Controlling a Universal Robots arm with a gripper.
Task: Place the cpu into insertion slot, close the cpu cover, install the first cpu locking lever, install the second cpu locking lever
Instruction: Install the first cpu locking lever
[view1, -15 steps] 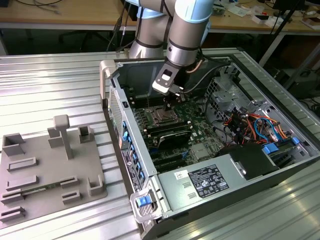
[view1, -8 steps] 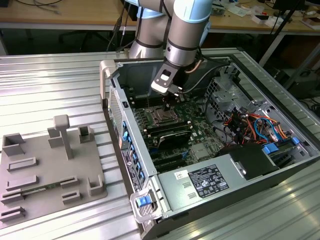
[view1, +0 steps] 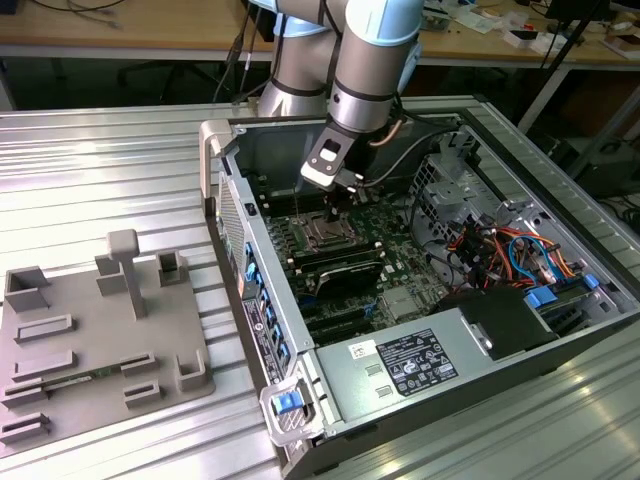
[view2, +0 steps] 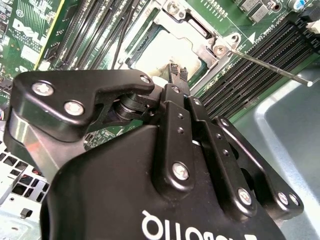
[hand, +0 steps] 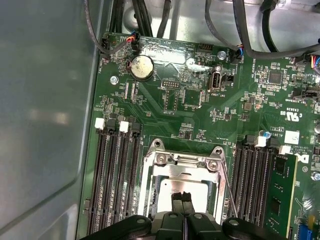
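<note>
My gripper (hand: 182, 199) hangs just above the insertion slot (view1: 325, 235) inside the open computer case, with its fingertips (view2: 178, 75) pressed together and nothing visible between them. The cpu (hand: 167, 189) lies in the slot, its dull silver top showing through the window of the cpu cover (hand: 183, 168). That cover lies flat over the chip in both wrist views, cpu (view2: 167, 50) and cover (view2: 202, 40). A thin metal locking lever (view2: 270, 67) sticks out from the cover's corner over the memory slots, and a second lever runs along the socket's other side.
Long black memory slots (hand: 115, 175) flank the socket on both sides. A grey power supply box (view1: 420, 365) fills the case's near end, and coloured cables (view1: 510, 250) crowd the exterior view's right. A grey fixture plate (view1: 95, 330) lies on the ribbed metal table outside the case.
</note>
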